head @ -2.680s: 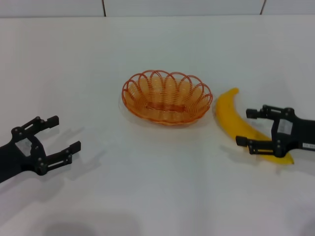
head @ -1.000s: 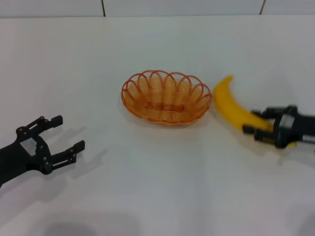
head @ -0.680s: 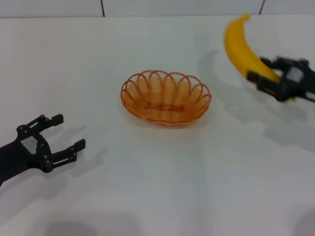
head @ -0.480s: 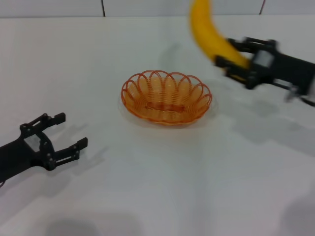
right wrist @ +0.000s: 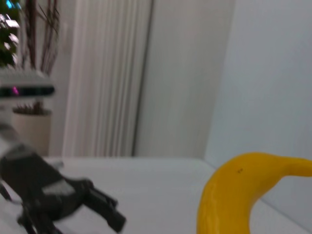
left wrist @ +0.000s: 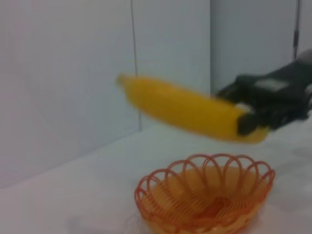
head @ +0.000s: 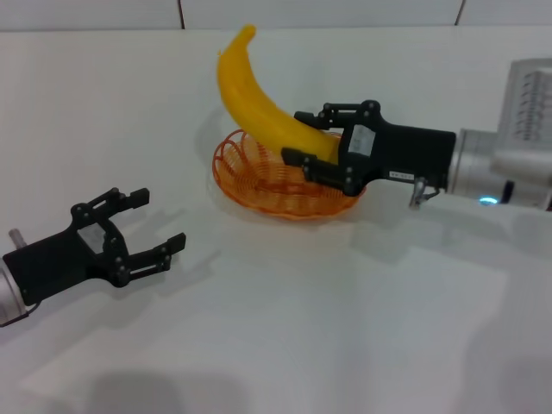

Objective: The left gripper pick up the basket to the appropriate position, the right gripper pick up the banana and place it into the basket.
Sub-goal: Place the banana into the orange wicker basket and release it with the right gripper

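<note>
Banana (head: pixel 259 99) clamped in right gripper (head: pixel 306 138), hovering above basket (head: pixel 259 177) on table (head: pixel 345 328). Placing step. Next: lower, release inside rim. Left gripper (head: pixel 155 224) spread wide, well apart, empty.

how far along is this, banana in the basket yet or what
Not yet. Done: the right gripper has the banana clamped between its fingers and raised above the basket; the left wrist view shows clear air between them. In hand: carrying it over the basket. Left: lowering and releasing it. The left gripper hangs open, apart from the basket, which sits on the table ungrasped.
</note>
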